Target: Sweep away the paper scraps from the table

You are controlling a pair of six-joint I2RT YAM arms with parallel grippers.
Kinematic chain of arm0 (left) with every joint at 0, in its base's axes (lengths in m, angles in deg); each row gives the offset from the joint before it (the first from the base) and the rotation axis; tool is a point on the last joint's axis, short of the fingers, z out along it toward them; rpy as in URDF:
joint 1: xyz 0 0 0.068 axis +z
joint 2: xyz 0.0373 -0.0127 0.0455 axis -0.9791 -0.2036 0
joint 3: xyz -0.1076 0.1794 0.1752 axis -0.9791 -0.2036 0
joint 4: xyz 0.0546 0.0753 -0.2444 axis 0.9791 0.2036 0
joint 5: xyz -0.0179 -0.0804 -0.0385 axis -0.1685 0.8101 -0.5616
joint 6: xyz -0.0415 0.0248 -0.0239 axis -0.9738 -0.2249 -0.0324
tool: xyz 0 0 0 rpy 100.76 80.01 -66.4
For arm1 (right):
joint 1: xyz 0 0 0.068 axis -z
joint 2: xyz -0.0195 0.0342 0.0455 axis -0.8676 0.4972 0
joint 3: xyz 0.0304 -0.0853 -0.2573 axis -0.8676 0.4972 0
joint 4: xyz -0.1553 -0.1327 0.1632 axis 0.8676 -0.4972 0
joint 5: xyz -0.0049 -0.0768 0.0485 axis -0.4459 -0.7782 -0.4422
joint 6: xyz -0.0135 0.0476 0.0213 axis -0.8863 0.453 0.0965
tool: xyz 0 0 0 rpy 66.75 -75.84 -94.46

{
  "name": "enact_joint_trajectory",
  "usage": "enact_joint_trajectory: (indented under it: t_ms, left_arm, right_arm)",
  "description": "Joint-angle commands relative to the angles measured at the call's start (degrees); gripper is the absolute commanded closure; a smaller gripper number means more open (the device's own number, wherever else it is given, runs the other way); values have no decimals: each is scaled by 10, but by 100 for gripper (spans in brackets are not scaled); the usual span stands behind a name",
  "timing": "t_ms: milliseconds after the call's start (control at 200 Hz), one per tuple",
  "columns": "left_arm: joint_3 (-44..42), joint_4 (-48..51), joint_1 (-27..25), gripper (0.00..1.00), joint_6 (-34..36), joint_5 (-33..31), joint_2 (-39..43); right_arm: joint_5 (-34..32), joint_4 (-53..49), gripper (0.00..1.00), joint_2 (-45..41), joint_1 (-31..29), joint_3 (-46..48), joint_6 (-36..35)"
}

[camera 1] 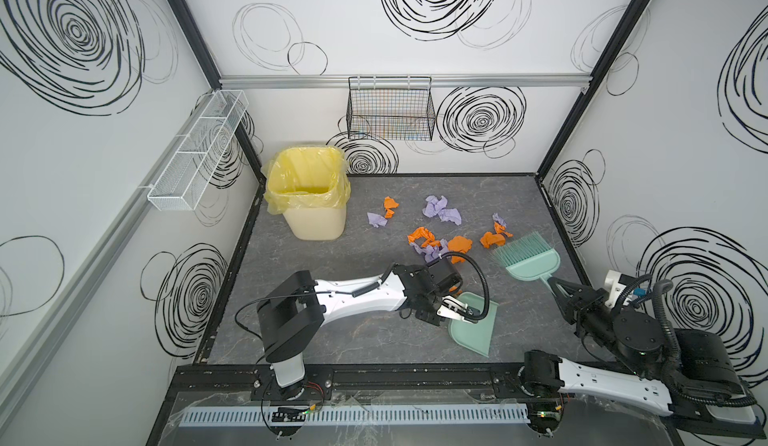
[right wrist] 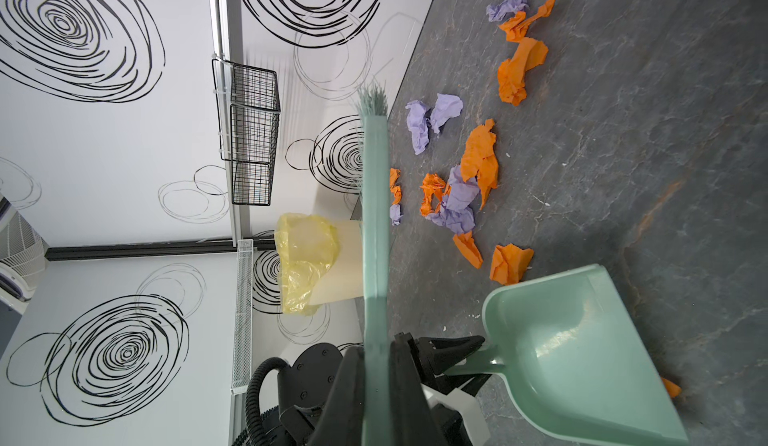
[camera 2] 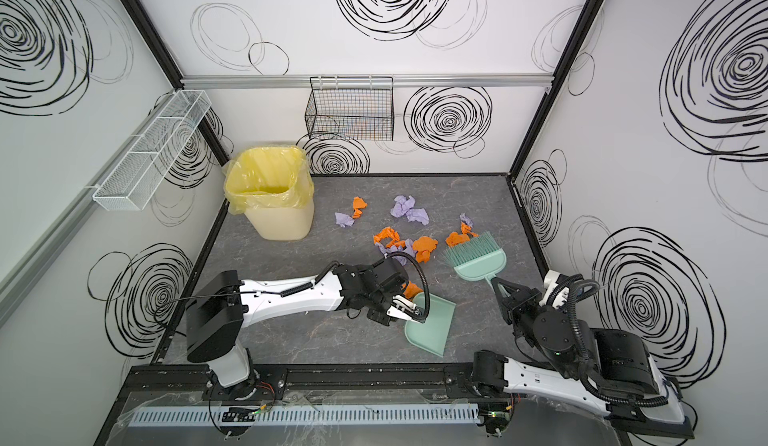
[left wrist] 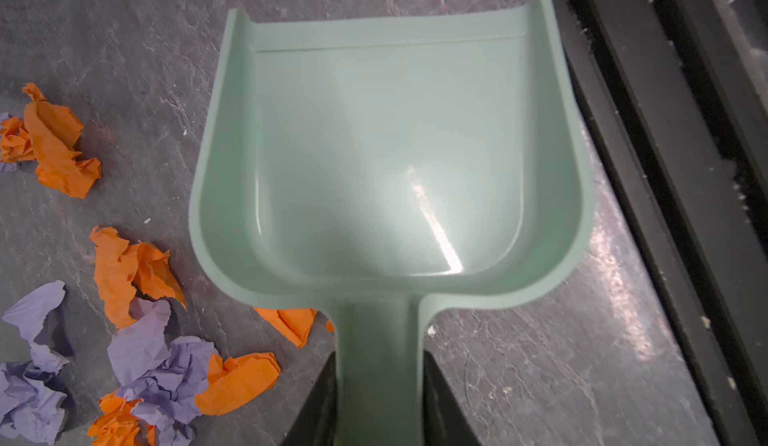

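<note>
A dark grey table (camera 1: pixel 332 340) inside a white-walled booth, seen from above. The paper scraps (camera 1: pixel 459 243), crumpled orange and lilac pieces, lie loose across the middle and far right of the table; none is in the pan. A cream bin (camera 1: pixel 309 207) with a yellow liner stands at the far left corner.

The left gripper (camera 1: pixel 459 312) is clamped on the handle of a green dustpan (camera 1: pixel 478 336), near the middle of the table, on the near side of the scraps. The left wrist view shows the dustpan (left wrist: pixel 386 153) empty, its open lip facing the top of that view, not toward the scraps. The right gripper (camera 1: pixel 559 288) is closed on the handle of a matching green brush (camera 1: pixel 530 259) at the right, bristles pointing far-left, just beside an orange scrap.

Judged from this, both tools are in hand and sweeping has not yet gathered anything. The next move likely calls for turning the pan's lip toward the scraps and laying it flat on the table, then drawing the brush from behind the pieces toward it.

Hard to make out: the left arm's wrist covers part of the central cluster, so the count is uncertain, and one orange piece sits partly under the pan's back edge. Whether the lip or the bristles touch the table cannot be told. In the right wrist view the brush (right wrist: pixel 376 215) is edge-on and blurred, splitting the picture.
</note>
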Motion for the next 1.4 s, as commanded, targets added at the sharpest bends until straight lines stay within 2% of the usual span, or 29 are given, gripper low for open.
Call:
enact_joint_trajectory:
  t_ms: [0,285,670,835,1031,1231,1396]
  left_arm:
    - [-7,-30,-3,100,10,-25,-10]
    - [-12,-46,18,100,15,-37,-15]
    - [36,-56,137,100,20,-14,-60]
    - [52,-32,169,100,10,44,-11]
    - [67,13,188,100,13,68,71]
    - [34,52,271,100,19,116,151]
    - [-40,58,373,100,36,149,220]
  right_arm:
    - [-11,-5,100,-11,-6,9,7]
    - [-11,-5,100,-14,-5,13,8]
    - [-8,-5,100,-20,-5,18,9]
    - [-8,-6,100,-24,-6,23,6]
    - [-16,-6,100,-24,-9,39,4]
    - [-91,-4,100,35,-47,8,-15]
    - [-201,0,100,77,-124,0,20]
